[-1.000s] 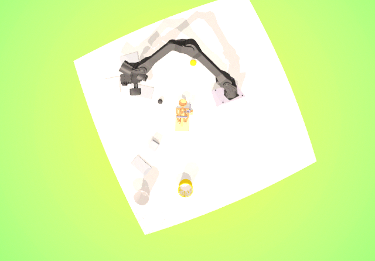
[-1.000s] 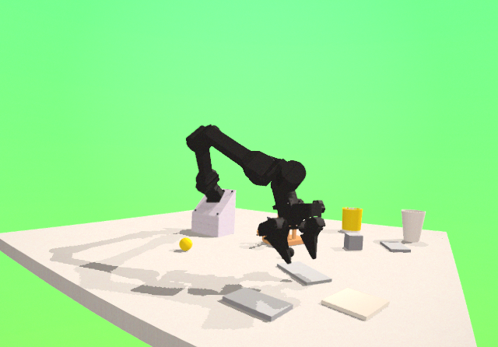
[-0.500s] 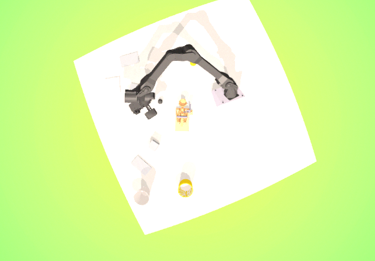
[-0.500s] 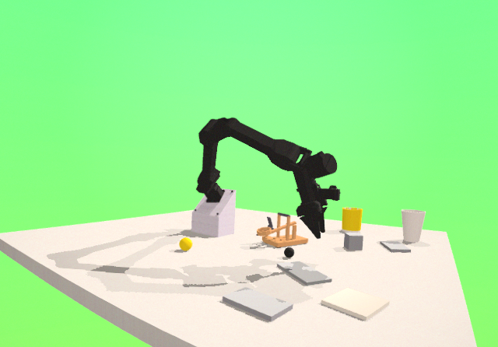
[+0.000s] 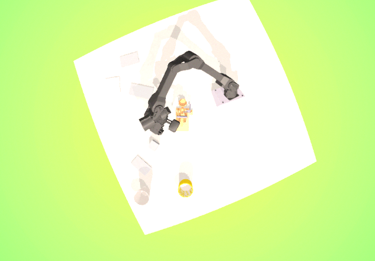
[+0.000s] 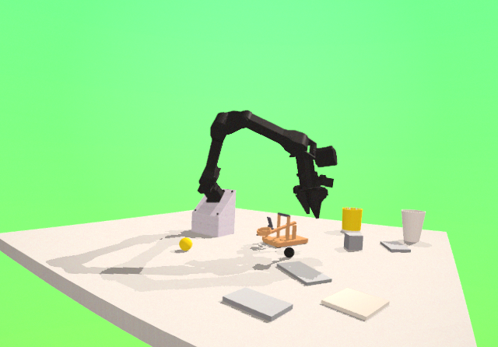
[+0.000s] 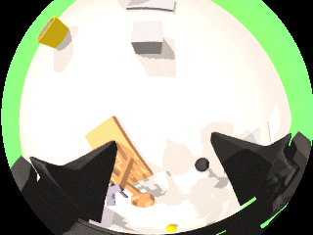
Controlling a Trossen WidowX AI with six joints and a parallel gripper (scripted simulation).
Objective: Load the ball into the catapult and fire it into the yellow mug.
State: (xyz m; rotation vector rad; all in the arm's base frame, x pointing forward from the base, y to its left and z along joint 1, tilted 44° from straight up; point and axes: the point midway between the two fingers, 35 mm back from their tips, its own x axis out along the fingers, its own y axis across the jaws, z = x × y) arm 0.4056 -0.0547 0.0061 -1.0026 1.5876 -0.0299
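Black claw (image 6: pixel 313 215) (image 7: pixel 164 137) hangs open, empty

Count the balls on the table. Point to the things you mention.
2: a yellow ball (image 6: pixel 185 243) (image 7: pixel 171 228) near the robot's base, and a black ball (image 6: pixel 289 252) (image 7: pixel 201 164) beside the catapult (image 5: pixel 182 126) (image 6: pixel 286 242) (image 7: pixel 109 136).

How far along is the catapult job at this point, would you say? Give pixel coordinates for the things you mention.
Nothing looks loaded: the catapult's cup (image 6: pixel 264 230) (image 7: pixel 143 200) is bare, and both the yellow ball (image 6: pixel 185 243) (image 7: pixel 171 228) and black ball (image 6: pixel 289 252) (image 7: pixel 201 164) lie on the table. The open end effector (image 6: pixel 313 215) (image 7: pixel 163 137) holds nothing. Loading, aiming and firing remain.
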